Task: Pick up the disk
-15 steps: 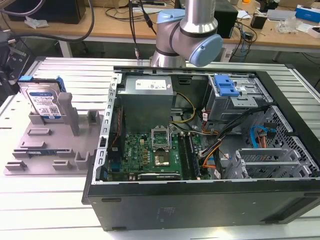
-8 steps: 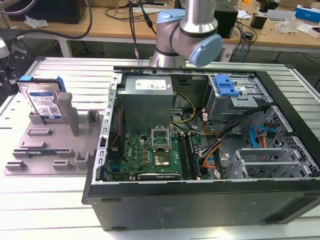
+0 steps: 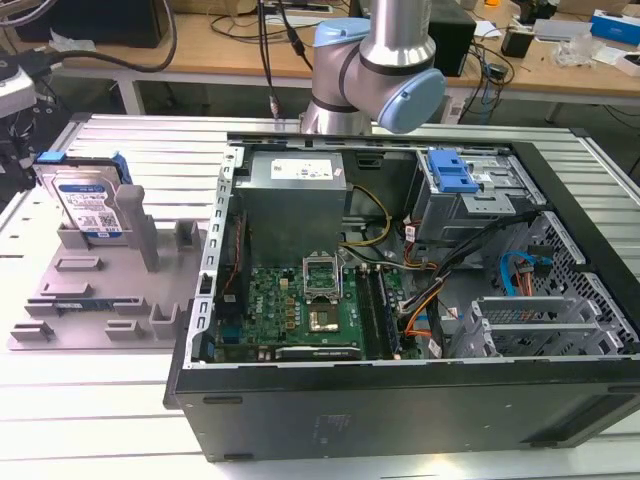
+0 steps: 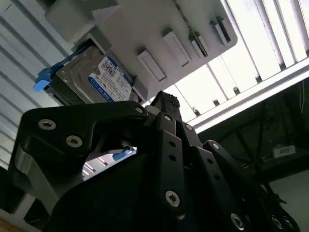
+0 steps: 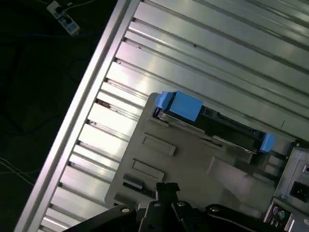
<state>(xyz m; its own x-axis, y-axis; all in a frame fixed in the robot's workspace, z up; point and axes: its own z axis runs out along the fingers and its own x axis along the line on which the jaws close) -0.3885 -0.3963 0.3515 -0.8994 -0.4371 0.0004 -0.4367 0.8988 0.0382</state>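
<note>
Disk (image 3: pixel 90 205), flat silver-grey, blue plastic rails, upright in grey slotted holder (image 3: pixel 95 300); black pincer (image 4: pixel 163 104), state unclear

ROBOTICS LAB: A robot arm (image 3: pixel 385 60) rises behind a ribbed aluminium desk (image 3: pixel 100 430) carrying an open computer case (image 3: pixel 400 410), its motherboard (image 3: pixel 300 300) and wiring (image 3: pixel 428 300) exposed. Beside the case, a disk (image 3: pixel 88 205) stands on edge in a grey holder tray (image 3: pixel 100 310). A wooden desk (image 3: pixel 220 55) behind is strewn with cables (image 3: pixel 265 45) and small boxes (image 3: pixel 615 25).
</note>
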